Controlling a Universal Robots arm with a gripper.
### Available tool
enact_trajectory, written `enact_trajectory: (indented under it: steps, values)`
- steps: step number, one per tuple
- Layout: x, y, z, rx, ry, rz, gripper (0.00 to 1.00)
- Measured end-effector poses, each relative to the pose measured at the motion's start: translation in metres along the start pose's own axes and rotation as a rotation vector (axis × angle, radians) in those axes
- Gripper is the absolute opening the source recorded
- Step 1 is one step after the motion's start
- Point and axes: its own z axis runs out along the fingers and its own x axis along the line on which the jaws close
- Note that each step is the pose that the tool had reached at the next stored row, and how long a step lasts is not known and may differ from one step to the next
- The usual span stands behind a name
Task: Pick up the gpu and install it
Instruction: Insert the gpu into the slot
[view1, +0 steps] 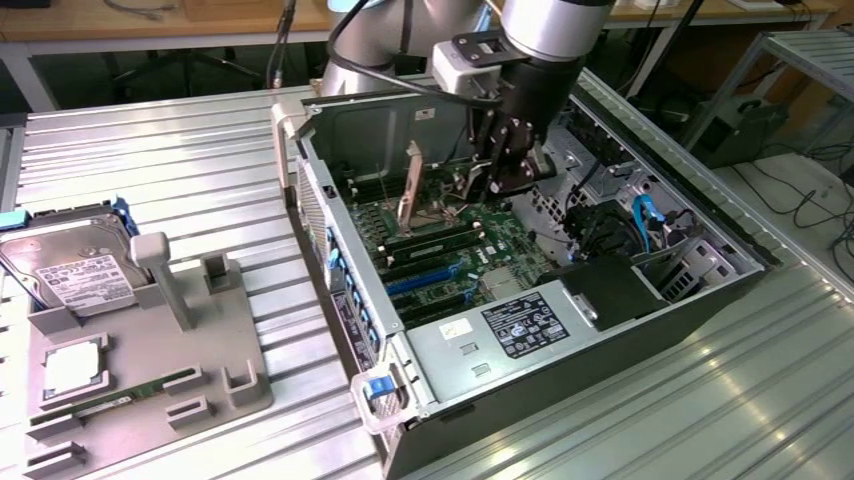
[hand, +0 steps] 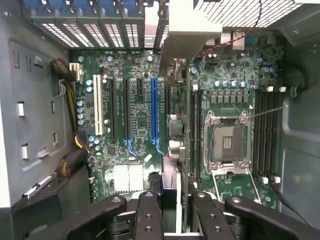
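In the wrist view the gpu (hand: 170, 177) is seen edge-on, and its near end is hidden between the fingers (hand: 150, 215). The gripper (hand: 176, 212) pinches it from both sides. It hangs inside the case (view1: 707, 320), above the motherboard (hand: 135, 125), just beside the blue slot (hand: 154, 110).

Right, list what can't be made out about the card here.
Wrist view: the card is edge-on, so its faces are hidden; the fingers cover its near end.
Wrist view: the slot under it, covered by the card itself.
Exterior view: the card's bottom edge, behind the gripper; seated or not, cannot tell.
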Motion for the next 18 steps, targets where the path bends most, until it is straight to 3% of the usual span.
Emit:
enact_trajectory:
  steps: [16, 18]
  values:
    - [0.004, 0.0032, 0.0249, -0.0006, 0.0006, 0.0, 0.28]
    - [0.004, 0.0044, 0.0281, -0.0067, 0.0008, 0.0, 0.28]
